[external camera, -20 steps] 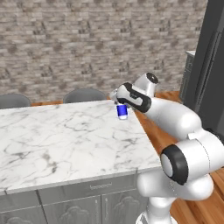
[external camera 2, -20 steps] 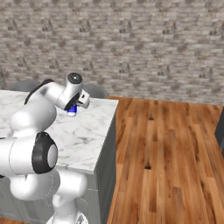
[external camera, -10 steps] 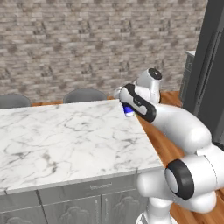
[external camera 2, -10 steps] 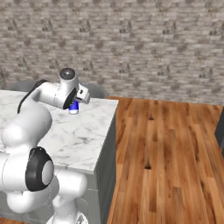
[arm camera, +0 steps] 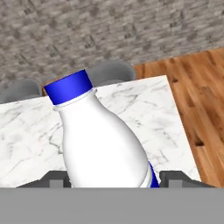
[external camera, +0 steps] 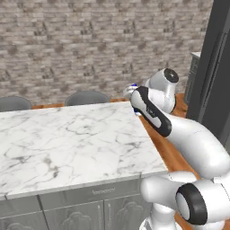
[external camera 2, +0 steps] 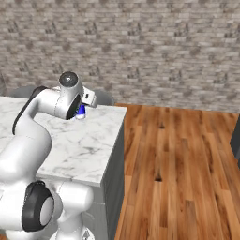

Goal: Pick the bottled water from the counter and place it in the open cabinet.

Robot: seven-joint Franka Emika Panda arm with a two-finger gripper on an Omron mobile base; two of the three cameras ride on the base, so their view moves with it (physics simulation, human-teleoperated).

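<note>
The bottled water (arm camera: 105,144), white with a blue cap and a blue label edge, leans between my two fingertips (arm camera: 57,177). My gripper (arm camera: 116,178) is shut on its body. In the right base view the bottle (external camera 2: 81,110) hangs just over the far right corner of the marble counter (external camera 2: 93,140), under my gripper (external camera 2: 84,105). From the left base view its blue cap (external camera: 133,85) peeks out above my hand and its lower end below it. The open cabinet is out of view.
Two grey chair backs (external camera: 87,96) (external camera: 13,102) stand behind the counter against a brick wall. Wooden floor (external camera 2: 178,159) spreads to the right of the counter. A tall dark unit (external camera: 215,67) rises at the far right.
My hand has risen and swung with the bottle held in it, so the bottle now sits higher over the counter's far corner. The arm's forearm has turned across the view.
</note>
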